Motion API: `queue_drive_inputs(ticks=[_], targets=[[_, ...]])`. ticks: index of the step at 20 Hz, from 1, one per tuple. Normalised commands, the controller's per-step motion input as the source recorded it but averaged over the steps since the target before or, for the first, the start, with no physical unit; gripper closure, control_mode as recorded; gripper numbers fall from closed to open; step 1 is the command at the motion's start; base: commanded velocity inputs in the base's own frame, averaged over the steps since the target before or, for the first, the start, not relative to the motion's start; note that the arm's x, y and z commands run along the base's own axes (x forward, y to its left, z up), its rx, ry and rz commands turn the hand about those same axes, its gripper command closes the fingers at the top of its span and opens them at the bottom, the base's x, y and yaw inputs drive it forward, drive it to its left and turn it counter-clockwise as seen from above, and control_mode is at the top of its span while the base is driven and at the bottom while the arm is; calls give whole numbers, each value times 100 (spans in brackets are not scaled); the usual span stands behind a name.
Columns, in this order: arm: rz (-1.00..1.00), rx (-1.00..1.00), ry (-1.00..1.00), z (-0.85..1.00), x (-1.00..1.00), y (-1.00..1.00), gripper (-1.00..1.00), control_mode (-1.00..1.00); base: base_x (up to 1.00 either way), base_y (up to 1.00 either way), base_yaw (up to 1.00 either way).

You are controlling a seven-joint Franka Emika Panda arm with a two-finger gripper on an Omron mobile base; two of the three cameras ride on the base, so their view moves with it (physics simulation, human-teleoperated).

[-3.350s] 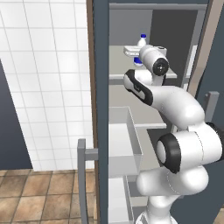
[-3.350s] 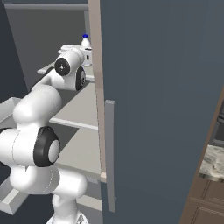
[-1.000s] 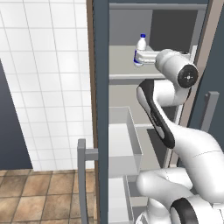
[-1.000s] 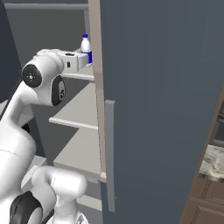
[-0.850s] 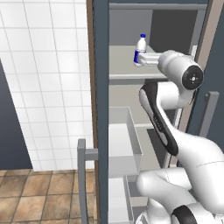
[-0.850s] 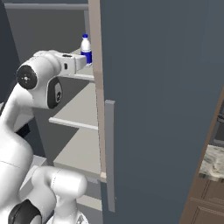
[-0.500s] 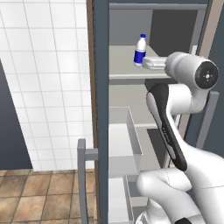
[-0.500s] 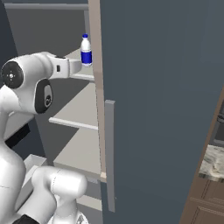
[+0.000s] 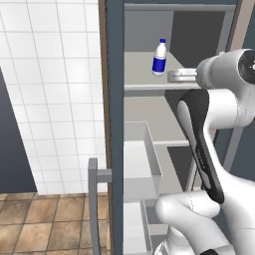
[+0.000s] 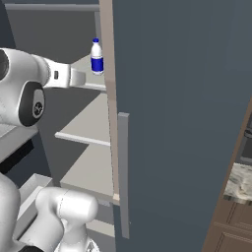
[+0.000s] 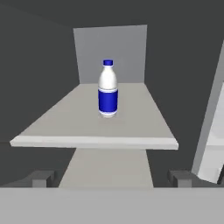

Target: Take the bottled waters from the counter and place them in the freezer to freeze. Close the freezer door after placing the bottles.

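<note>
Gripper (image 11: 109, 177) is backing away from the blue-capped bottle (image 11: 107, 89), jaws apart and empty; bottle is now standing free on the freezer shelf (image 11: 57, 118); one placement looks complete.

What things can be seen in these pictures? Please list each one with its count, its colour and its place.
bottled water: one, clear-whitish with a blue label band and blue cap, upright on the upper freezer shelf.
freezer: one, slate blue-grey frame, open, with pale grey inner shelves.
upper shelf: one, pale grey, bearing the bottle.
white bins: two, below the shelves in the left base view.
freezer door: one, slate blue-grey, standing open at the left of the shelves.
bar handles: two, grey, one on each door's edge.
wall tiles: white, left of the freezer.
floor tiles: brown, lower left.
gripper: one, dark tips, open, apart from the bottle, in front of the shelf edge.
</note>
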Motion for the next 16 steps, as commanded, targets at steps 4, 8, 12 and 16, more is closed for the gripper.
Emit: queue_drive_inputs(ticks=[4, 8, 12, 16], targets=[[0, 0, 20, -20, -36, 0, -100, -100, 0, 0, 0], [0, 0, 14, -31, -57, 0, -100, -100, 0, 0, 0], [0, 0, 1, -37, -64, -16, -100, -100, 0, 0, 0], [-1, 0, 0, -46, -31, -26, -100, -100, 0, 0, 0]])
